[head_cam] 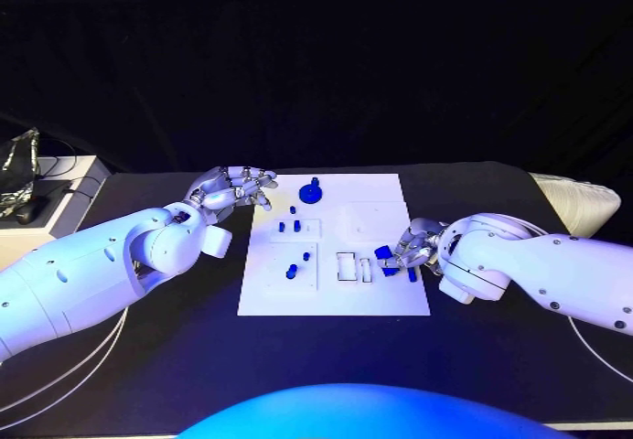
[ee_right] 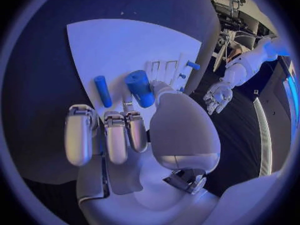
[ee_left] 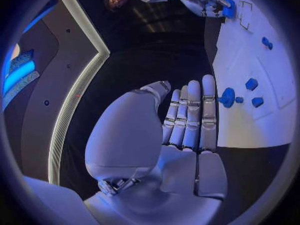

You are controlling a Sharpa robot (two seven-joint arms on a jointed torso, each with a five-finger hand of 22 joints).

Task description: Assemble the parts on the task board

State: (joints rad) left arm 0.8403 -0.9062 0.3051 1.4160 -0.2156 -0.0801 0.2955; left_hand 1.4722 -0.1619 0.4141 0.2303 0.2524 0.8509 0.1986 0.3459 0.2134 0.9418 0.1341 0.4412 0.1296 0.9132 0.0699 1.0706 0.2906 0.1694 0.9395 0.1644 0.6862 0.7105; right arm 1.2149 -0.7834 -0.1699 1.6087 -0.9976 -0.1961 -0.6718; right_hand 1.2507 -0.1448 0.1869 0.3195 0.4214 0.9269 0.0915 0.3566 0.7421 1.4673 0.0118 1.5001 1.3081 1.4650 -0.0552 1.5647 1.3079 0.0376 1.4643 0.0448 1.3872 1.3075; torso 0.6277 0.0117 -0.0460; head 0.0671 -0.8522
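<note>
One blue cylinder (ee_right: pixel 140 88) sits pinched in the right hand (head_cam: pixel 412 249) over the task board (head_cam: pixel 396 302)'s right edge, a slimmer blue peg (ee_right: pixel 102 91) just beside. Left hand (head_cam: pixel 232 190) waits empty, fingers straight, at the board's far left corner. Next, I judge: seat the cylinder squarely in its socket.

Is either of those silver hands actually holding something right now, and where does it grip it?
The right hand pinches a blue cylinder by its sides. The left hand holds nothing.
</note>
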